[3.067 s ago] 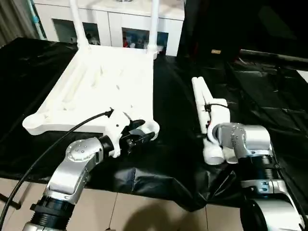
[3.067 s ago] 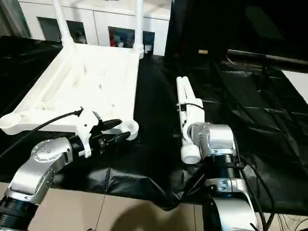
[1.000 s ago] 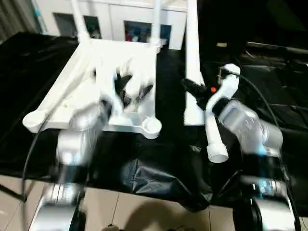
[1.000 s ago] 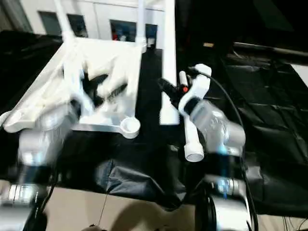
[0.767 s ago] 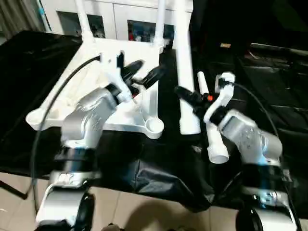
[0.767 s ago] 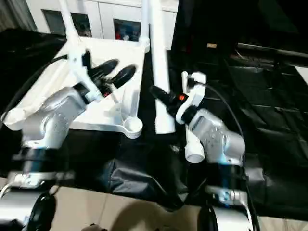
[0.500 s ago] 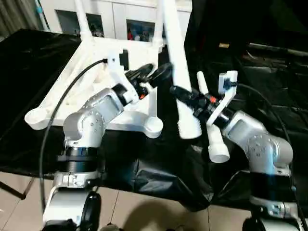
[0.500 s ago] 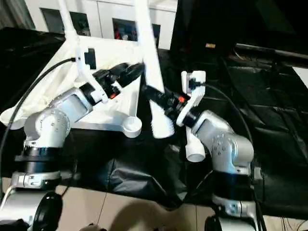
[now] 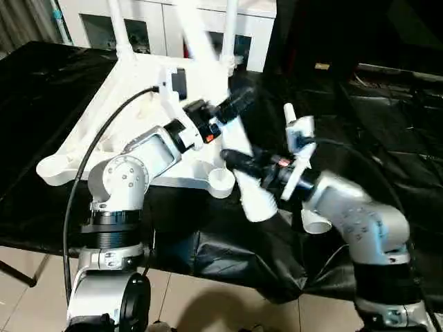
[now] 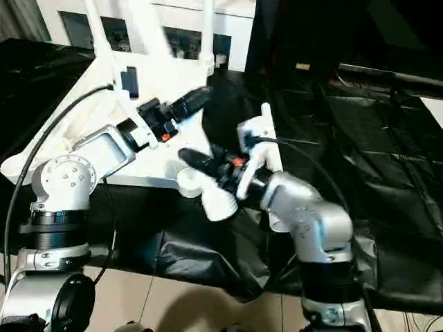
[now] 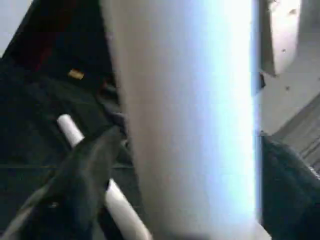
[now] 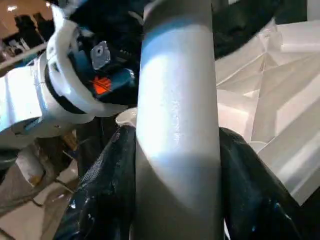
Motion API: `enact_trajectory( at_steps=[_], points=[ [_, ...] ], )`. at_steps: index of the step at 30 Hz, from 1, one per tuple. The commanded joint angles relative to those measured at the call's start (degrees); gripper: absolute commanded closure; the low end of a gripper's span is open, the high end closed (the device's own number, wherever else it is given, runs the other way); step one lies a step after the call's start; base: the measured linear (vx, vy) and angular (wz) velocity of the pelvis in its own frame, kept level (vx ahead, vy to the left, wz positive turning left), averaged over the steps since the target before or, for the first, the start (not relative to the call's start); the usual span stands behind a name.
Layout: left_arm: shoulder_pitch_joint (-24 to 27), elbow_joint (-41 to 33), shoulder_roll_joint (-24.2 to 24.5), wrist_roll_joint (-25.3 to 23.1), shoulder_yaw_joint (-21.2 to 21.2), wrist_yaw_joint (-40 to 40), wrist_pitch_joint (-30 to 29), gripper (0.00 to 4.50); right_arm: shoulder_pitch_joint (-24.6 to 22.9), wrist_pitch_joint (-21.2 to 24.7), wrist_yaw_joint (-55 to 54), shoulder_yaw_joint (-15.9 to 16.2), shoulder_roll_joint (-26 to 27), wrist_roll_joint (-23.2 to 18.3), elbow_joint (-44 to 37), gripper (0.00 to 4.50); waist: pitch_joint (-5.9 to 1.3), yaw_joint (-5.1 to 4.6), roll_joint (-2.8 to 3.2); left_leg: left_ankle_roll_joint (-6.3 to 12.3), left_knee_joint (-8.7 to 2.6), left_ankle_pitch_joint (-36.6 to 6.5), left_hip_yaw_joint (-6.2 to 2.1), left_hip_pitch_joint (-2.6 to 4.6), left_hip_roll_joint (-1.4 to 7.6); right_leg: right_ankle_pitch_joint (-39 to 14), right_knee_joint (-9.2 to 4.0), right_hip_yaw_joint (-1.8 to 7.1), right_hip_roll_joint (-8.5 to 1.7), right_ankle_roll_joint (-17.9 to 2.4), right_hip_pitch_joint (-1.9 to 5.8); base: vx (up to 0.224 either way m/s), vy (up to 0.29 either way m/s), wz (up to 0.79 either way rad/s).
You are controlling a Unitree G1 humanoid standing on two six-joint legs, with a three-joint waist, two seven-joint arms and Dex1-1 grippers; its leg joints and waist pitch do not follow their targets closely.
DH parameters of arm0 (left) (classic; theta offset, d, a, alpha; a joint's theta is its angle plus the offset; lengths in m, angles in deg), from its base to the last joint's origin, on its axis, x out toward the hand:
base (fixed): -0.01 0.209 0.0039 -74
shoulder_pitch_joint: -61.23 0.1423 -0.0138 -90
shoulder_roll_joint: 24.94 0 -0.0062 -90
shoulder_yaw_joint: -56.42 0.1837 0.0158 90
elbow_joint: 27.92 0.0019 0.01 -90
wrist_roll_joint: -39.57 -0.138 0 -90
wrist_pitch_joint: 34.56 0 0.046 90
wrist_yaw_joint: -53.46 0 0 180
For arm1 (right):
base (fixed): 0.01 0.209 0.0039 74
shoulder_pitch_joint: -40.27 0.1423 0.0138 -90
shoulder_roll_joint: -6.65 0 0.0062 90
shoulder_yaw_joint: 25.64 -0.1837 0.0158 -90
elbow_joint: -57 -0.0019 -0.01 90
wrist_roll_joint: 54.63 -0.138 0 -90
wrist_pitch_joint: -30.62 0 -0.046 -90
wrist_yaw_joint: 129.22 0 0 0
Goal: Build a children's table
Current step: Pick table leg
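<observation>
White leg (image 9: pixel 239 181) clamped in right end effector (image 9: pixel 239 160).

no text, label, brand or number can be read anywhere; the small yellow tag (image 9: pixel 321 66) on the dark backdrop is too small to make out.
</observation>
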Motion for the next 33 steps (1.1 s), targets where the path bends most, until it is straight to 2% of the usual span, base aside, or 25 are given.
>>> enact_trajectory(
  at_steps=[1,6,9,12,14,16,20,23,24,27,28,29,30,32,33],
  points=[
    [-1.27,0.58,0.18,0.87,-0.42,-2.12,-2.05,0.67,0.26,-1.38,-1.04,-0.08,-0.74,0.79,-0.36,2.68,-4.72,0.29,-0.07,2.63,-3.11,4.14,-0.52,-0.05,2.08,6.18,-3.53,2.57,-4.43,-13.42,4.27,0.000,0.000,0.00],
    [-0.71,-0.70,1.06,0.87,0.51,-2.25,-4.07,0.90,0.31,-2.65,-2.08,0.57,-1.34,1.96,0.78,2.68,-4.86,0.47,0.11,2.82,-3.02,5.12,-0.58,-0.12,1.98,8.30,-3.31,2.54,-4.40,-13.68,4.37,0.000,0.000,0.00],
    [-0.33,-1.21,1.44,0.70,0.88,-1.61,-4.53,1.29,0.42,-3.65,-1.95,1.41,-1.38,3.26,1.48,2.68,-4.89,0.48,0.13,2.90,-2.97,5.17,-0.59,-0.15,1.99,9.21,-3.23,2.54,-4.39,-13.83,4.43,0.000,0.000,0.00],
    [-0.37,-1.57,1.70,0.64,1.13,-1.64,-5.28,1.34,0.81,-4.45,-2.25,2.20,-1.37,4.17,2.31,2.68,-4.89,0.39,0.15,2.73,-2.99,4.85,-0.56,-0.15,1.96,8.78,-3.24,2.51,-4.39,-14.08,4.45,0.000,0.000,0.00],
    [-0.44,-1.51,1.84,0.59,1.28,-1.61,-5.36,1.70,1.04,-4.65,-2.49,2.36,-1.26,4.39,2.53,2.68,-4.82,0.44,0.16,2.67,-3.03,4.50,-0.55,-0.11,2.00,8.28,-3.33,2.56,-4.44,-14.14,4.45,0.000,0.000,0.00],
    [-0.49,-1.35,1.93,0.64,1.39,-1.62,-5.51,1.74,1.29,-4.97,-2.77,2.64,-1.21,4.74,2.75,2.68,-4.87,0.43,0.21,2.58,-3.02,4.59,-0.59,-0.12,2.01,8.36,-3.28,2.55,-4.41,-13.98,4.51,0.000,0.000,0.00],
    [-0.79,-0.59,1.52,0.43,1.17,-1.91,-4.59,2.14,1.67,-5.82,-3.38,2.97,-1.50,5.31,3.43,2.68,-4.90,0.29,0.15,2.70,-2.96,4.65,-0.54,-0.12,1.98,8.73,-3.27,2.56,-4.36,-14.04,4.52,0.000,0.000,0.00],
    [-0.76,-0.56,1.89,-0.39,1.77,-1.27,-3.41,2.24,1.71,-6.07,-3.50,3.03,-1.63,5.76,3.40,2.68,-4.97,0.30,0.33,3.03,-2.91,5.41,-0.59,-0.12,1.97,10.04,-3.17,2.57,-4.37,-14.22,4.54,0.000,0.000,0.00],
    [-0.68,-0.66,2.10,-0.85,2.18,-0.80,-2.85,2.46,1.75,-6.21,-3.49,3.04,-1.67,5.91,3.48,2.68,-5.01,0.23,0.20,3.10,-2.86,5.38,-0.53,-0.11,1.96,10.47,-3.10,2.58,-4.31,-14.23,4.57,0.000,0.000,0.00],
    [-0.53,-1.02,2.22,-0.84,2.51,0.12,-2.41,2.51,1.76,-6.78,-3.59,3.26,-1.85,6.43,3.51,2.68,-4.98,0.20,0.24,3.16,-2.90,5.32,-0.57,-0.10,2.01,10.45,-3.08,2.53,-4.30,-14.48,4.53,0.000,0.000,0.00],
    [-0.54,-1.21,2.68,-1.56,3.22,0.87,-1.46,2.57,1.79,-7.83,-3.60,3.75,-1.95,7.11,3.60,2.33,-4.97,0.20,0.25,3.05,-2.89,4.98,-0.57,-0.09,2.03,10.04,-3.13,2.53,-4.36,-14.44,4.53,0.000,0.000,0.00],
    [-0.54,-1.34,2.95,-1.90,3.64,1.43,-0.95,2.57,1.80,-8.28,-3.12,3.97,-1.96,7.05,3.70,2.33,-4.96,0.21,0.25,3.14,-2.91,4.82,-0.58,-0.09,2.02,9.64,-3.20,2.53,-4.36,-14.29,4.52,0.000,0.000,0.00],
    [-0.54,-1.49,3.28,-2.34,4.15,2.08,-0.33,2.60,1.80,-8.77,-2.47,4.21,-1.94,6.89,3.84,1.98,-4.95,0.20,0.27,2.99,-2.93,4.48,-0.55,-0.05,2.04,9.24,-3.21,2.59,-4.40,-14.20,4.55,0.000,0.000,0.00],
    [-0.49,-2.24,4.37,-3.30,6.00,5.64,1.85,2.60,1.89,-6.96,-1.37,3.76,-1.60,4.87,4.01,1.96,-4.93,0.18,0.20,3.13,-2.98,4.41,-0.60,-0.07,2.06,8.73,-3.25,2.56,-4.35,-14.00,4.51,0.000,0.000,0.00],
    [-0.48,-2.74,5.02,-3.58,7.04,7.79,2.68,2.64,1.98,-6.28,-0.66,3.89,-1.86,4.32,3.88,1.79,-4.95,0.16,0.22,3.33,-2.98,4.38,-0.60,-0.08,2.03,8.58,-3.23,2.57,-4.38,-13.89,4.55,0.000,0.000,0.00]
  ],
)
